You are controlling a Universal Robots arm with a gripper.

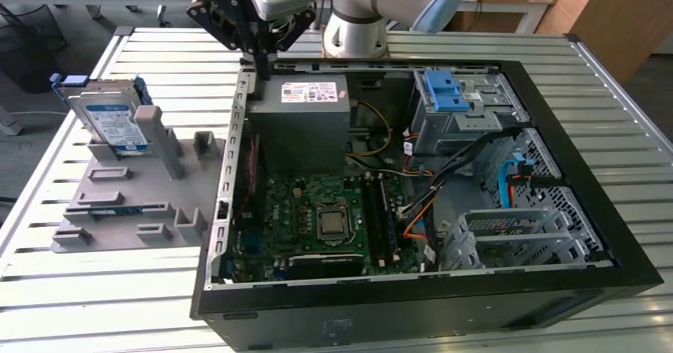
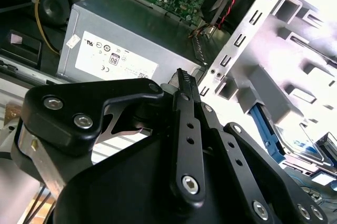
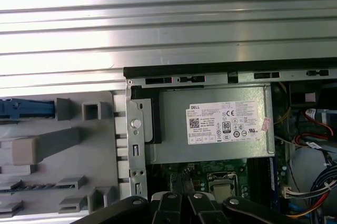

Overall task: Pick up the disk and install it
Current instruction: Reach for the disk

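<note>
slatted metal table (image 1: 105,290), disk (image 1: 113,120) leaning in grey rack (image 1: 126,211), gripper (image 1: 260,63) closed and empty over open computer case (image 1: 585,172) rim

I see the disk (image 1: 110,123) silver with a blue-and-white label and blue rails, a grey power supply (image 1: 305,128), green motherboard (image 1: 299,211), black case (image 1: 421,310).

Shiny metal disk (image 1: 113,124), matt grey plastic holder (image 1: 126,189), ribbed metal table (image 1: 105,290)

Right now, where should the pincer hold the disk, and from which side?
Probably grip the disk across its two blue side rails near the raised top end, coming from above: it leans tilted on the grey fixture, so that end stands free.
</note>
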